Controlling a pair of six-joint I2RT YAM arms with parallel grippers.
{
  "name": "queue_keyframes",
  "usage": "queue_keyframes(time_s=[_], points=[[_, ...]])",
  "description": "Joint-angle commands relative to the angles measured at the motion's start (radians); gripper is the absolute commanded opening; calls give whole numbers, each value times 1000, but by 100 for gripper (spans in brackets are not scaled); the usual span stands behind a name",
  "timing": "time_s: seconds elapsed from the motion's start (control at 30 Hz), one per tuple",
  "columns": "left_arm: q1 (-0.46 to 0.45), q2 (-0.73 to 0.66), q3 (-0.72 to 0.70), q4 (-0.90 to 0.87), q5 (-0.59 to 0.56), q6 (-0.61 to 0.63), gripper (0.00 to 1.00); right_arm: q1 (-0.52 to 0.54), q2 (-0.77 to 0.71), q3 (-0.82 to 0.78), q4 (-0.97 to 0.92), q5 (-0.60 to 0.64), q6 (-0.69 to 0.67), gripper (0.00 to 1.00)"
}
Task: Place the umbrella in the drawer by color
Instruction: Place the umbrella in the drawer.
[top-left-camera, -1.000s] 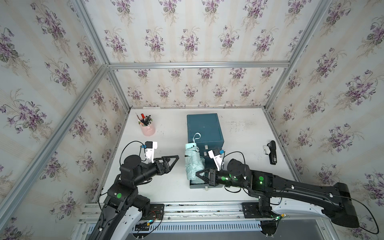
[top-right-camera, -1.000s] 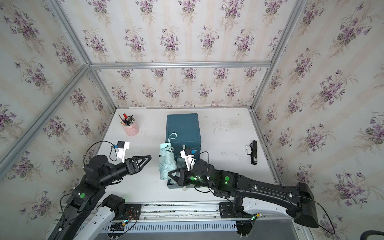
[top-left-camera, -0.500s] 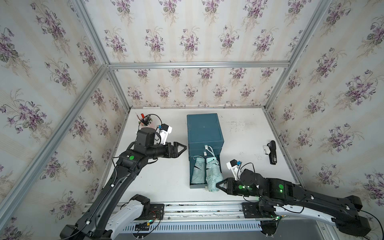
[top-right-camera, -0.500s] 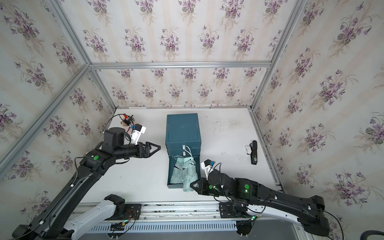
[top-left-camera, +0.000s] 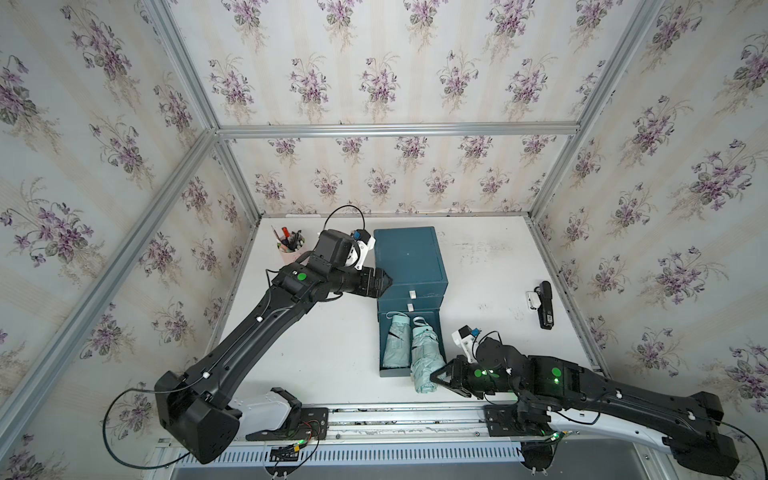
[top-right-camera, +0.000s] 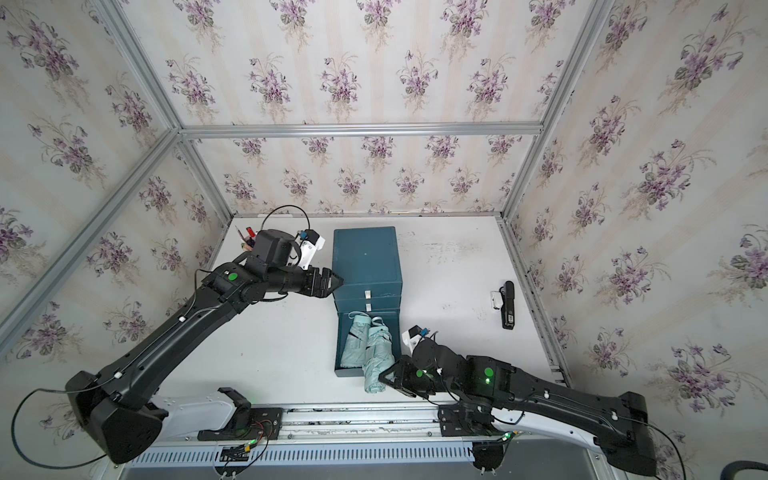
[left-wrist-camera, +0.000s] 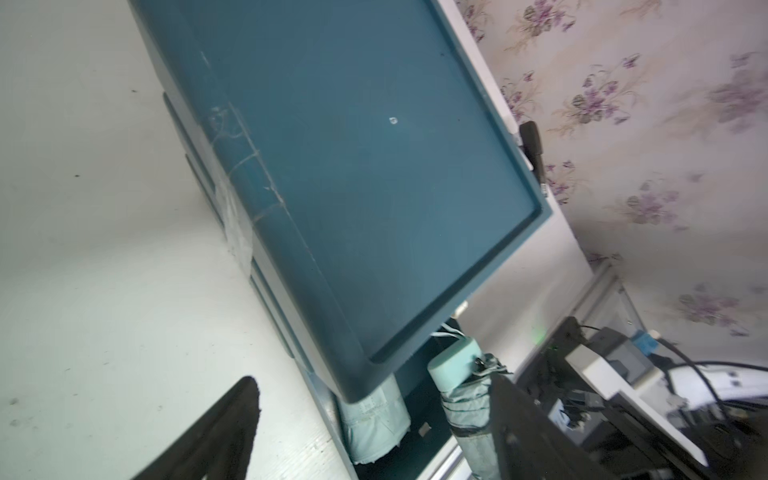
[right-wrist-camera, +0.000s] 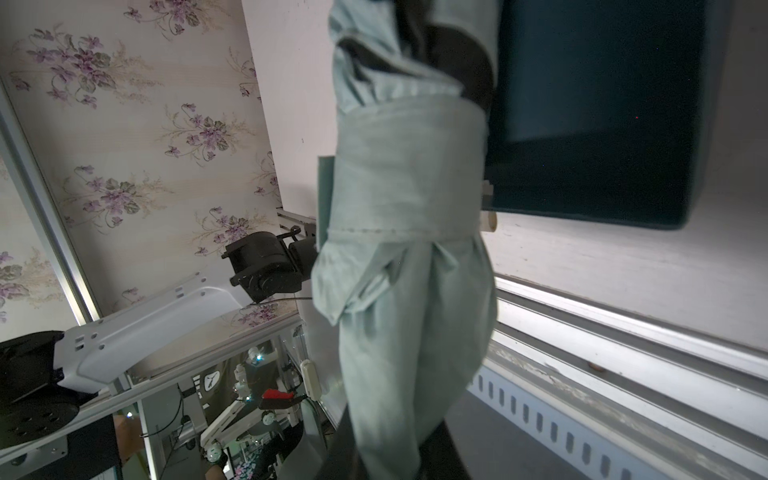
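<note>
Right gripper (top-left-camera: 434, 376) first. Its fingers (right-wrist-camera: 347, 449) are clamped on the cloth end of the mint umbrella (top-left-camera: 424, 357), out in front of the cabinet (top-left-camera: 409, 257). From the fingers the umbrella runs away toward the cabinet front. Its long axis follows the pull line of the open bottom drawer (top-left-camera: 392, 372), slightly slanted. Most of it lies inside that drawer, but the gripped end overhangs the drawer's front rim. A second umbrella (top-left-camera: 394, 343), also mint, lies fully inside, just beside it on the left arm's side.

My call: you need to feed the umbrella along that axis toward the cabinet, or drop the end inside the rim, before letting go. Your right arm is the nearer one.

Left gripper (top-left-camera: 384, 283): fingers (left-wrist-camera: 232, 424) spread wide, holding nothing. It sits at the cabinet's left side by the top edge, well apart from both umbrellas. Can't tell if it touches the cabinet.

Views:
- **Both top views:** show the overhang.
- **Right wrist view:** shows only cloth between the fingers and the cabinet's dark side.
- **Left wrist view:** this one also shows the handle cap (left-wrist-camera: 455, 361) already close under the cabinet's front, so little slack looks left there.
</note>
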Motion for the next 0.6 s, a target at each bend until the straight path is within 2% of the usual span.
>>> queue_keyframes(time_s=[0.0,0.33,0.57], points=[[-15,26,-1,-20,-156,4,83,-28,22,11,40,-45,26,0],[-18,83,-33,29,-173,-11,81,-224,151,22,96,-234,-75,0],[-17,90,-58,14,-174,18,74,-308,266,55,106,-295,-162,0]])
